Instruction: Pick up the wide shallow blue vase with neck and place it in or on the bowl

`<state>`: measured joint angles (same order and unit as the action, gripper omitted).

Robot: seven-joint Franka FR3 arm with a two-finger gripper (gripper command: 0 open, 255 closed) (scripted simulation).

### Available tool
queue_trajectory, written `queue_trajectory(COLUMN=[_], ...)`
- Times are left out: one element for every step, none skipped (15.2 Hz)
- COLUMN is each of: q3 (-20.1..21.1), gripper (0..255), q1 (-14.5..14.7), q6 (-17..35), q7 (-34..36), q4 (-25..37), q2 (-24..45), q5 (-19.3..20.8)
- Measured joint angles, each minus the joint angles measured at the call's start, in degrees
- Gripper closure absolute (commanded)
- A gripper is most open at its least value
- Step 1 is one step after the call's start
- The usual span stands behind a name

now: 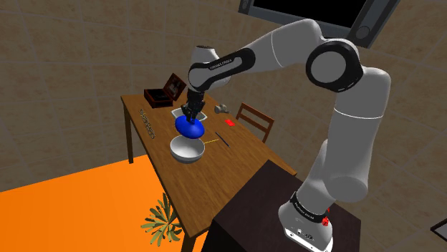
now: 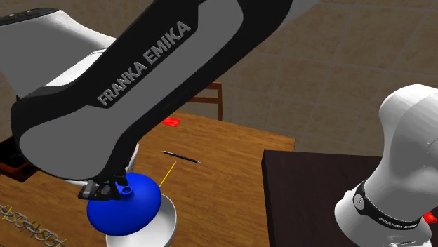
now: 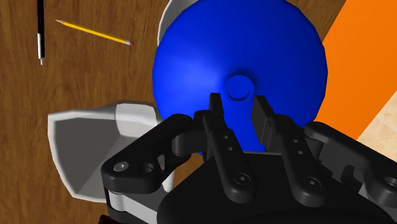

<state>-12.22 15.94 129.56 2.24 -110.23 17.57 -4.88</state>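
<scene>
The vase (image 1: 190, 129) is plain blue, the bowl (image 1: 185, 151) white, the pencil (image 3: 94, 32) yellow, the floor (image 1: 64, 207) orange.

Far shoulder, near second, downward wrist views, all sharing the vase (image 1: 190, 127)

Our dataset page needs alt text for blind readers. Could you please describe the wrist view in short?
The black gripper clasps the short neck of a round blue vase, which covers most of a white bowl beneath it. On the wooden table beside them lie a yellow pencil, a black pen and a grey dish.
</scene>
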Motion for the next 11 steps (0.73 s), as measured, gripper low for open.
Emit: queue_trajectory(q3=[0.1,0.2,0.2,0.3,0.3,0.4,0.5,0.5,0.6,0.7,0.8], gripper=[255,255,255,255,255,255,255,255,255,255,255], q1=[0.1,0.1,0.0,-0.1,-0.1,-0.2,-0.3,-0.3,-0.3,-0.4,-0.4], q6=[0.6,1.3,2.1,2.5,3.0,3.7,4.3,5.0,5.7,6.2,6.9], q7=[0.1,0.0,-0.1,-0.2,-0.3,-0.4,-0.5,-0.6,-0.6,-0.7,-0.9], q4=[-0.3,-0.5,-0.8,-0.7,-0.9,-0.9,-1.2,-1.4,-1.6,-1.5,-1.9], q2=[0.4,0.8,1.3,1.8,2.2,2.8,3.2,3.7,4.2,4.7,5.1], q5=[-0.1,-0.2,-0.4,-0.5,-0.7,-0.9,-1.0,-1.1,-1.3,-1.5,-1.6])
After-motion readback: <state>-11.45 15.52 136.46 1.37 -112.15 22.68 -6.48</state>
